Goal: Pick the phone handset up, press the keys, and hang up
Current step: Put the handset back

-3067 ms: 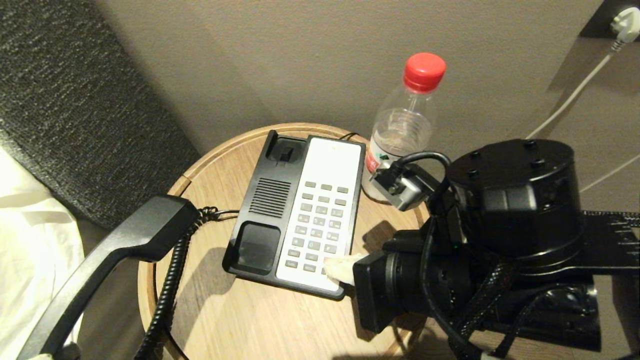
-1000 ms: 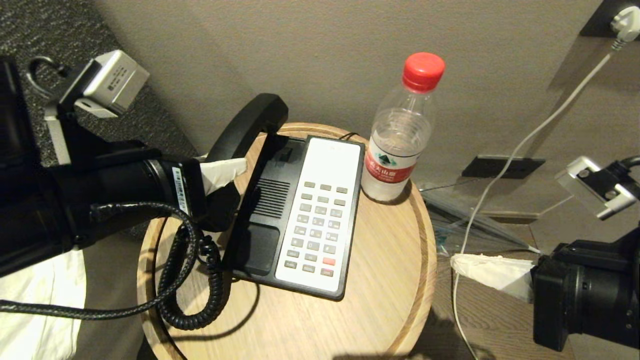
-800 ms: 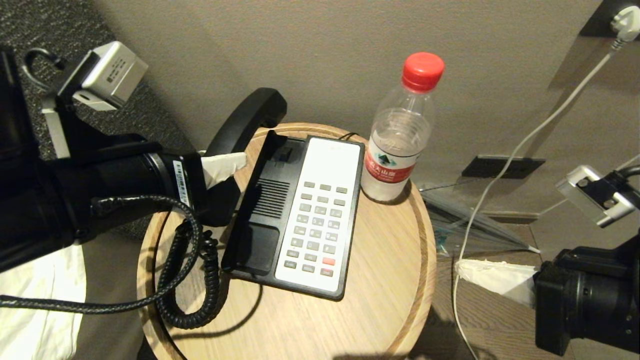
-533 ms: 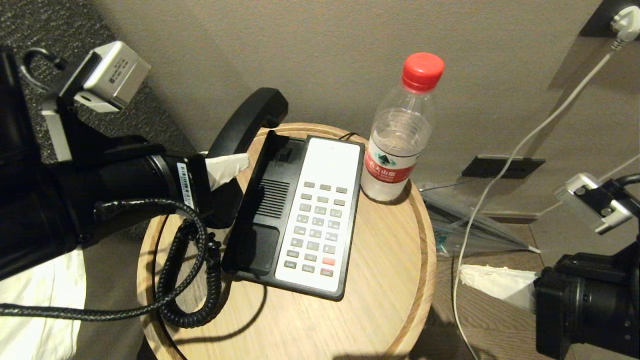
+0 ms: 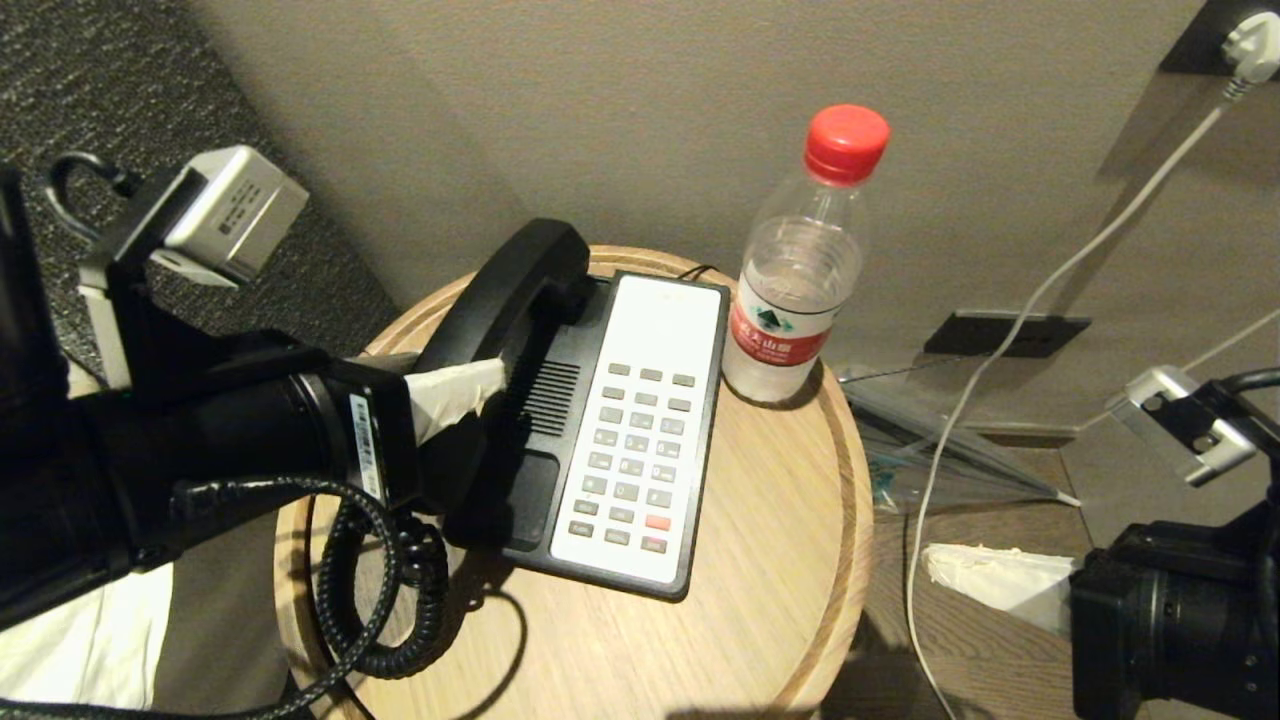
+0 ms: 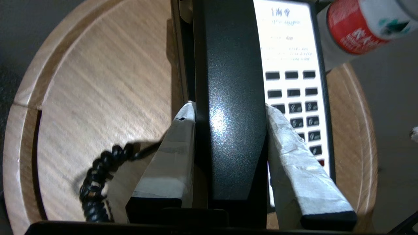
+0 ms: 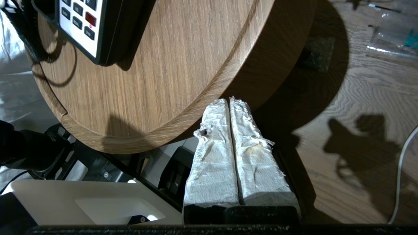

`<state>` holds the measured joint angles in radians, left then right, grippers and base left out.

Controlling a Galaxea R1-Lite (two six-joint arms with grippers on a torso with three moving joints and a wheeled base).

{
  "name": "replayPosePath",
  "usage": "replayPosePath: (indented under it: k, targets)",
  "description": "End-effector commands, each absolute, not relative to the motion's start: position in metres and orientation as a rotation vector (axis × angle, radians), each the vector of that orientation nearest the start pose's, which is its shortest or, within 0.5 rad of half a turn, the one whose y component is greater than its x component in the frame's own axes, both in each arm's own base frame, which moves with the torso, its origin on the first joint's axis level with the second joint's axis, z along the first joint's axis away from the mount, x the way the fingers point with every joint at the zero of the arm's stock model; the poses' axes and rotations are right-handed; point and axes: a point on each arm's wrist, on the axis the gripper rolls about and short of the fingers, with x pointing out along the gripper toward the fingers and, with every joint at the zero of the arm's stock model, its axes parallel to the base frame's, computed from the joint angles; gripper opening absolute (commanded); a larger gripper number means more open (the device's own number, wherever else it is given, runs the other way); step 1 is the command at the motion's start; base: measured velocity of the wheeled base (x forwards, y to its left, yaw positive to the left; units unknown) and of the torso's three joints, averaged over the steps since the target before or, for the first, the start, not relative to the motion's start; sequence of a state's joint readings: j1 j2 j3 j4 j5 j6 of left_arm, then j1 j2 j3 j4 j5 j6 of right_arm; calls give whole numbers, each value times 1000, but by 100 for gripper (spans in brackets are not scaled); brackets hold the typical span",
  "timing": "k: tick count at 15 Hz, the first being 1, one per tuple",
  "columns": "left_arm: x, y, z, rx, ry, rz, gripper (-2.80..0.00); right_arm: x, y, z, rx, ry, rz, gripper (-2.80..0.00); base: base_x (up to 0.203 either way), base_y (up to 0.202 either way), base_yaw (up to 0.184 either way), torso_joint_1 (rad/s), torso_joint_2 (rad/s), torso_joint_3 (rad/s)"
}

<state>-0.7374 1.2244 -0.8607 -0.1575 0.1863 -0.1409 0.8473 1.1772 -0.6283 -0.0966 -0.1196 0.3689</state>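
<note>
The left gripper (image 6: 228, 130) clamps the phone handset (image 5: 500, 300) at mid-length. Its long axis runs near-to-far, directly over the cradle side of the phone base (image 5: 545, 420), left of the keys (image 5: 635, 450). The right gripper (image 7: 230, 107), fingers together, hangs off the table's (image 5: 780, 560) right side.

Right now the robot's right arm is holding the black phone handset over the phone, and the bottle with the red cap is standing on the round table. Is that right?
Not quite: it's the left gripper holding the phone handset, its jaws clamped on both sides, as the left wrist view shows. The right gripper is shut and empty, off beside the table. The bottle does stand on the table.
</note>
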Motion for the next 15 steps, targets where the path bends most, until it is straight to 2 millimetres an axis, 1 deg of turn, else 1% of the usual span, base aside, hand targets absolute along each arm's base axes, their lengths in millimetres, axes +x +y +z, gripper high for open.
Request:
replayPosePath:
  k: [1,2,5,8,11,15]
  targets:
    - [137,-119,264,-40,233,-531,-280,111,122,205,135,534,626,-280,0,0,0,0,0,0]
    - [137,-119,260,-36,242,-535,-280,111,122,205,135,533,624,-280,0,0,0,0,0,0]
    - [137,-119,260,-41,242,-540,-280,112,122,205,135,533,624,-280,0,0,0,0,0,0]
    - [134,-122,268,-75,223,-576,-280,112,122,205,133,537,622,-280,0,0,0,0,0,0]
    - [136,-125,271,-72,216,-586,-280,111,120,204,135,536,616,-280,0,0,0,0,0,0]
    - [140,-129,267,-58,237,-585,-280,112,119,204,135,536,613,-280,0,0,0,0,0,0]
